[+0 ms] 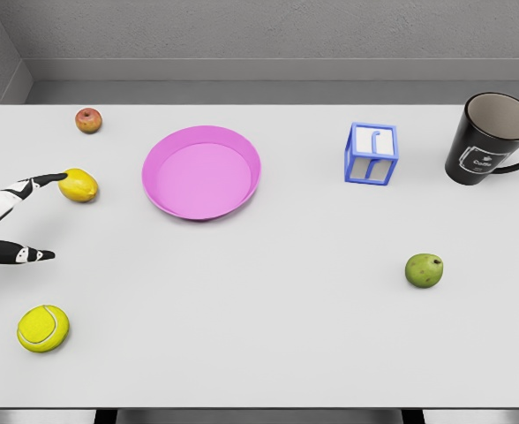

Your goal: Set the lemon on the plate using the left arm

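A yellow lemon (79, 185) lies on the white table at the left, a short way left of the pink plate (242, 148). My left hand (32, 216) comes in from the left edge with its fingers spread. One fingertip (58, 177) touches or nearly touches the lemon's left side, and the thumb (37, 255) points right well below it. Nothing is held. The right arm is out of view.
A small red apple (88, 120) sits behind the lemon. A tennis ball (43, 328) lies near the front left. A blue-and-white cube (372, 154), a black mug (491, 139) and a green apple (424, 270) stand to the right.
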Available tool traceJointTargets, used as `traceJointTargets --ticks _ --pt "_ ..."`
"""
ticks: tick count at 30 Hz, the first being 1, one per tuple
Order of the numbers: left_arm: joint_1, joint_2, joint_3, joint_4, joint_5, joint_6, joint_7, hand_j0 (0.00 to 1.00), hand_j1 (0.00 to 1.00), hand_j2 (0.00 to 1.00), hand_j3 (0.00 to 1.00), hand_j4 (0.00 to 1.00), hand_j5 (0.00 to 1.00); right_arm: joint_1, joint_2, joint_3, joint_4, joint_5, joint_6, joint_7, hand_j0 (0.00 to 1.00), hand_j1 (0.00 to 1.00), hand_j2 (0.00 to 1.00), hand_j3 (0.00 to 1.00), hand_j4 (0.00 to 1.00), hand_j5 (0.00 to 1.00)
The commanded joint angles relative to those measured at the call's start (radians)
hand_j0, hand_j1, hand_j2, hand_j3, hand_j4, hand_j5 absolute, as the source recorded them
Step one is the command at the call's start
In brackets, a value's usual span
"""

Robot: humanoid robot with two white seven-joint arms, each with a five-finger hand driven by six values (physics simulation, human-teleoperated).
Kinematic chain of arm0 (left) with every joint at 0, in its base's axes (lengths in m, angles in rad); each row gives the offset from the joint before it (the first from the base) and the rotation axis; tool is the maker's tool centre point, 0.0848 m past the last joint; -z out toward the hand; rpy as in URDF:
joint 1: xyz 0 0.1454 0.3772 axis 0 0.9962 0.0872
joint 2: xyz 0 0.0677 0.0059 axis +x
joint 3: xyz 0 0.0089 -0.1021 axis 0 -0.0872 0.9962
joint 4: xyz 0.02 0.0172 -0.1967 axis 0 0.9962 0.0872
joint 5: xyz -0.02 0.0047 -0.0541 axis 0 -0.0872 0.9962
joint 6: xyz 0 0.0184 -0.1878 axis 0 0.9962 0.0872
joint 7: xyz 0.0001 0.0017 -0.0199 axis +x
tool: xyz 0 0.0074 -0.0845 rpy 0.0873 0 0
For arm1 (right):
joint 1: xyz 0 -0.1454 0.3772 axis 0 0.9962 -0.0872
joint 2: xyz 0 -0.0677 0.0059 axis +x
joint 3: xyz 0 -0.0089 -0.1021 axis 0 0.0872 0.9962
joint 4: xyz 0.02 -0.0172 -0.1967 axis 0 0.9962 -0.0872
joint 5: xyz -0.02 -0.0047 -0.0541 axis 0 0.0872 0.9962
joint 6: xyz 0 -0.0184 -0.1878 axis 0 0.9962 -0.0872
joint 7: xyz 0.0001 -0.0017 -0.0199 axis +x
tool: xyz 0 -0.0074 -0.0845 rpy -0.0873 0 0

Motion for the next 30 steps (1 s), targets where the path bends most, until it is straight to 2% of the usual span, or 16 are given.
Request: traceJointTargets --ticks 1,8,11,12,13,15,16,17,19,24,26,28,30 --pt "0.000 0.000 0.000 -0.001 0.008 0.002 0.000 1.00 1.00 1.00 1.00 1.00 1.00 0.000 0.000 0.001 0.000 0.000 0.001 0.001 1.00 1.00 1.00 1.00 1.00 1.00" --pt "0.002 0.000 0.005 0.001 0.007 0.002 0.000 1.00 1.00 1.00 1.00 1.00 1.00 0.000 0.000 0.001 0.001 0.000 0.001 0.000 1.00 1.00 1.00 1.00 1.00 1.00" --pt "-0.021 0.007 0.012 0.004 -0.050 0.002 0.000 1.00 1.00 1.00 1.00 1.00 1.00 0.000 0.000 0.001 0.001 0.000 0.001 0.000 1.00 1.00 1.00 1.00 1.00 1.00" --pt "-0.046 0.004 0.008 0.004 -0.119 0.002 0.000 1.00 1.00 1.00 1.00 1.00 1.00 0.000 0.000 0.001 0.001 0.000 0.001 0.000 1.00 1.00 1.00 1.00 1.00 1.00" --pt "-0.080 0.006 -0.014 0.015 -0.168 0.002 0.000 1.00 1.00 1.00 1.00 1.00 1.00 0.000 0.000 0.001 0.001 0.000 0.001 0.000 1.00 1.00 1.00 1.00 1.00 1.00" --pt "-0.274 0.010 -0.196 0.123 -0.280 0.002 0.000 1.00 1.00 1.00 1.00 1.00 1.00 0.000 0.000 0.001 0.001 0.000 0.001 0.000 1.00 1.00 1.00 1.00 1.00 1.00" --pt "-0.327 0.007 -0.251 0.171 -0.314 0.002 0.000 1.00 1.00 1.00 1.00 1.00 1.00 0.000 0.000 0.001 0.001 0.000 0.001 0.000 1.00 1.00 1.00 1.00 1.00 1.00" --pt "-0.365 0.009 -0.305 0.196 -0.314 0.002 0.000 1.00 1.00 1.00 1.00 1.00 1.00 0.000 0.000 0.001 0.001 0.000 0.001 0.000 1.00 1.00 1.00 1.00 1.00 1.00" --pt "-0.364 0.017 -0.324 0.196 -0.306 0.002 0.000 1.00 1.00 1.00 1.00 1.00 1.00 0.000 0.000 0.001 0.001 0.000 0.001 0.000 1.00 1.00 1.00 1.00 1.00 1.00" --pt "-0.377 0.124 -0.365 0.196 -0.315 0.002 0.000 1.00 1.00 1.00 1.00 1.00 1.00 0.000 0.000 0.001 0.001 0.000 0.001 0.000 1.00 1.00 1.00 1.00 1.00 1.00" --pt "-0.410 0.130 -0.402 0.196 -0.318 0.002 0.000 1.00 1.00 1.00 1.00 1.00 1.00 0.000 0.000 0.001 0.001 0.000 0.001 0.000 1.00 1.00 1.00 1.00 1.00 1.00" --pt "-0.452 0.130 -0.405 0.197 -0.363 0.002 0.000 1.00 1.00 1.00 1.00 1.00 1.00 0.000 0.000 0.001 0.001 0.000 0.001 0.000 1.00 1.00 1.00 1.00 1.00 1.00" --pt "-0.469 0.122 -0.436 0.196 -0.401 0.002 0.000 1.00 1.00 1.00 1.00 1.00 1.00 0.000 0.000 0.001 0.001 0.000 0.001 0.000 1.00 1.00 1.00 1.00 1.00 1.00"
